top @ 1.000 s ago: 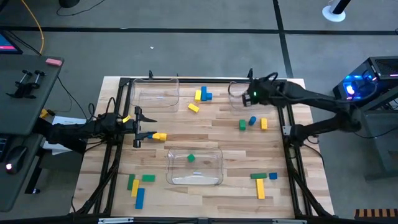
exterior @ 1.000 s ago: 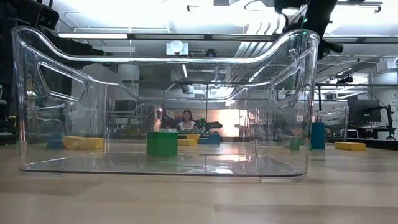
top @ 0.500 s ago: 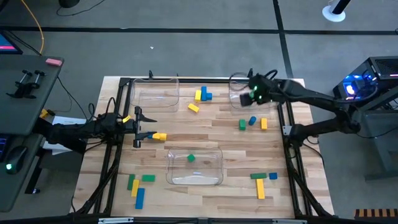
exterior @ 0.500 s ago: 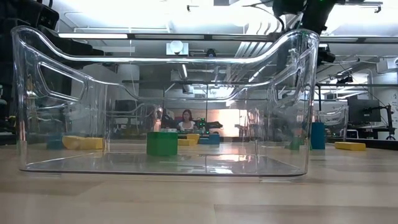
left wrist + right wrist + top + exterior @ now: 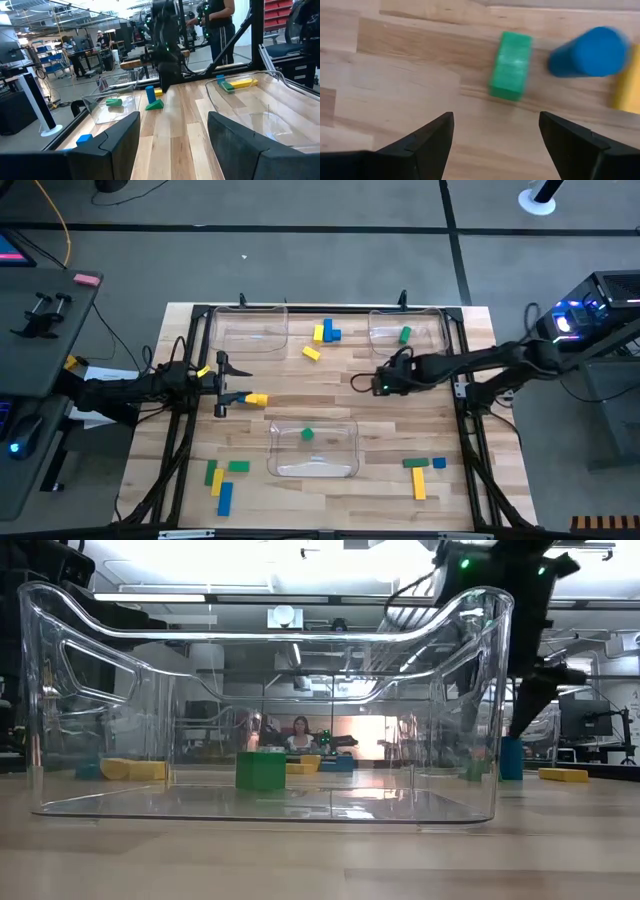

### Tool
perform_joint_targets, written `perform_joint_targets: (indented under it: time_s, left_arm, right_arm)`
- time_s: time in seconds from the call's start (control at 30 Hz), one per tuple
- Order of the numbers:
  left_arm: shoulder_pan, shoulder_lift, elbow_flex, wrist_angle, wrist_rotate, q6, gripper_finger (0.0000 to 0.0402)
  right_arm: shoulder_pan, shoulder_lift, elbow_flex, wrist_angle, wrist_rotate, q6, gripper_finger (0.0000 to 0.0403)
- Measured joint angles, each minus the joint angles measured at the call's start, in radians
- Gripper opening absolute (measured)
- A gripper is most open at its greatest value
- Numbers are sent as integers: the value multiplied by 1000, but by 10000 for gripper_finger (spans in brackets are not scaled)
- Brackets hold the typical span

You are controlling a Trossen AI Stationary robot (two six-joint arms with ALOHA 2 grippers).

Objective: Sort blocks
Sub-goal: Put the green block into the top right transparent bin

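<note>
My right gripper (image 5: 383, 384) (image 5: 496, 116) hangs open, pointing down over a green block (image 5: 511, 65) right of the table's middle. A blue cylinder (image 5: 587, 51) and a yellow block (image 5: 626, 85) lie beside that block. The fingers touch none of them. My left gripper (image 5: 222, 386) (image 5: 173, 117) waits open at the table's left, well above the tabletop. A yellow block (image 5: 257, 399) lies just in front of it. One green block (image 5: 404, 334) rests in the far right bin and another (image 5: 307, 434) in the near bin.
Three clear bins stand on the table: far left (image 5: 250, 328), far right (image 5: 432, 330), near middle (image 5: 345, 448). Loose blocks lie at the far middle (image 5: 324, 333), near left (image 5: 222, 480) and near right (image 5: 420, 470). People stand in the room beyond the table.
My right gripper has swung from above the far right bin toward the table's near edge and middle, and has come down over the green, blue and yellow blocks. A green block now shows lying in the far right bin where the gripper was.
</note>
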Motion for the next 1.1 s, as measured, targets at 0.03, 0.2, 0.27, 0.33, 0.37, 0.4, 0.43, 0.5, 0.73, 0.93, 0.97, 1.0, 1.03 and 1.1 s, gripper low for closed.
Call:
perform_joint_targets:
  time_s: [0.03, 0.2, 0.27, 0.33, 0.37, 0.4, 0.43, 0.5, 0.73, 0.93, 0.97, 1.0, 1.03, 1.1]
  left_arm:
    - [0, 0, 0, 0, 0, 0, 220]
    - [0, 0, 0, 0, 0, 0, 220]
    - [0, 0, 0, 0, 0, 0, 220]
    - [0, 0, 0, 0, 0, 0, 220]
    - [0, 0, 0, 0, 0, 0, 220]
    - [0, 0, 0, 0, 0, 0, 220]
    - [0, 0, 0, 0, 0, 0, 220]
    - [0, 0, 0, 0, 0, 0, 220]
    - [0, 0, 0, 0, 0, 0, 220]
    - [0, 0, 0, 0, 0, 0, 220]
    - [0, 0, 0, 0, 0, 0, 220]
    - [0, 0, 0, 0, 0, 0, 220]
    - [0, 0, 0, 0, 0, 0, 220]
    - [0, 0, 0, 0, 0, 0, 220]
  right_arm:
    - [-1, 24, 0, 25, 2, 5, 290]
    - [-17, 143, 0, 42, 20, 37, 291]
    - [-17, 178, 0, 19, 32, 67, 291]
    - [-17, 201, 0, 28, 34, 84, 291]
    - [-17, 209, 0, 41, 35, 85, 291]
    - [-17, 216, 0, 55, 40, 85, 291]
    - [-17, 224, 0, 68, 52, 85, 291]
    - [-20, 235, 1, 81, 76, 90, 291]
    - [-75, 272, 6, 104, 95, 58, 281]
    - [-69, 273, 6, 116, 88, 32, 184]
    - [-63, 269, 5, 116, 90, 27, 158]
    - [-54, 262, 6, 115, 94, 19, 134]
    - [-42, 257, 10, 111, 98, 4, 126]
    - [-16, 236, 27, 104, 99, -39, 129]
